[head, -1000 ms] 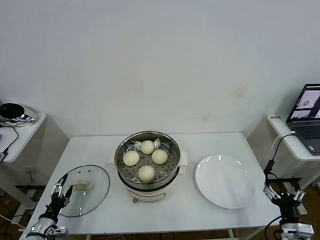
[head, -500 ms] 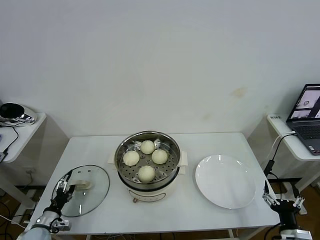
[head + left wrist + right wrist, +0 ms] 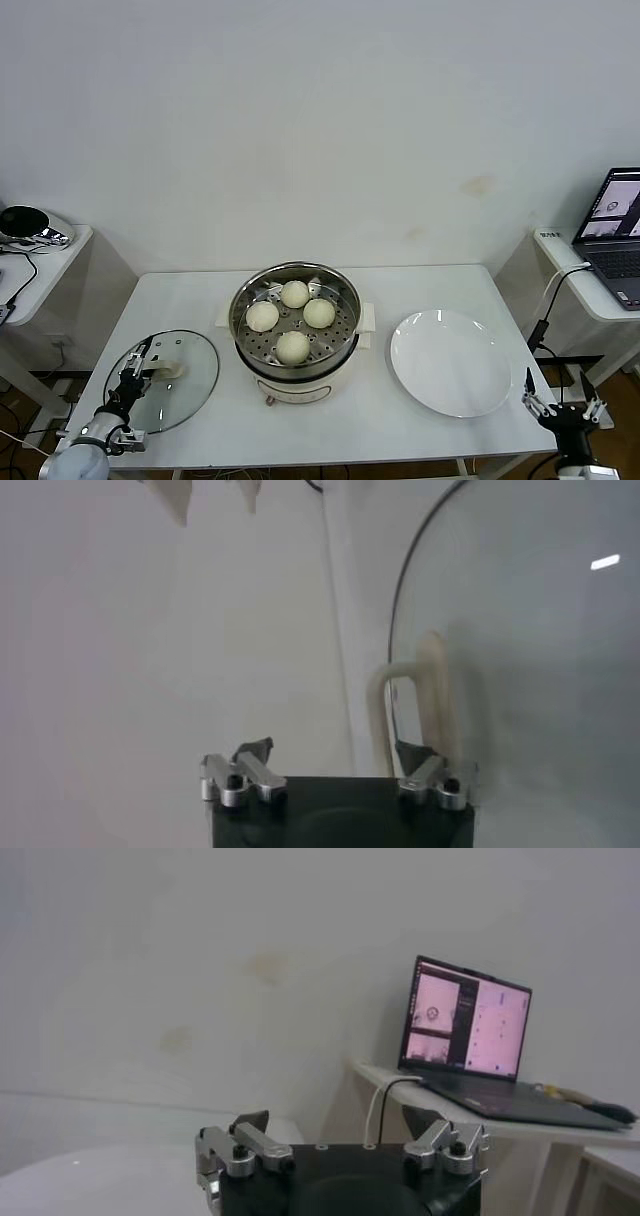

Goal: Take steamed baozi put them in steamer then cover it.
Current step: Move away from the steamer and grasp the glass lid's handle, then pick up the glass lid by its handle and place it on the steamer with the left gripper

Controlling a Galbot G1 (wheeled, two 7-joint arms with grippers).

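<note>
Four cream-white baozi (image 3: pixel 293 346) lie on the perforated tray inside the shiny steamer (image 3: pixel 295 362) at the table's middle. The glass cover (image 3: pixel 190 385) lies flat on the table to the steamer's left, its cream bar handle (image 3: pixel 166 369) up. My left gripper (image 3: pixel 136 370) is open at the cover's near-left rim, close beside the handle. In the left wrist view the handle (image 3: pixel 432 692) stands just beyond the gripper (image 3: pixel 337 754), off to one finger's side. My right gripper (image 3: pixel 558 403) is open and empty off the table's front right corner; it also shows in the right wrist view (image 3: pixel 336 1122).
A flat white plate (image 3: pixel 450 362) lies right of the steamer. A side table with a laptop (image 3: pixel 616 222) stands at the far right. Another side shelf with a dark object (image 3: pixel 30 226) is at the far left.
My left gripper has moved forward and up over the cover's rim toward the handle. My right gripper has sunk lower and moved slightly left.
</note>
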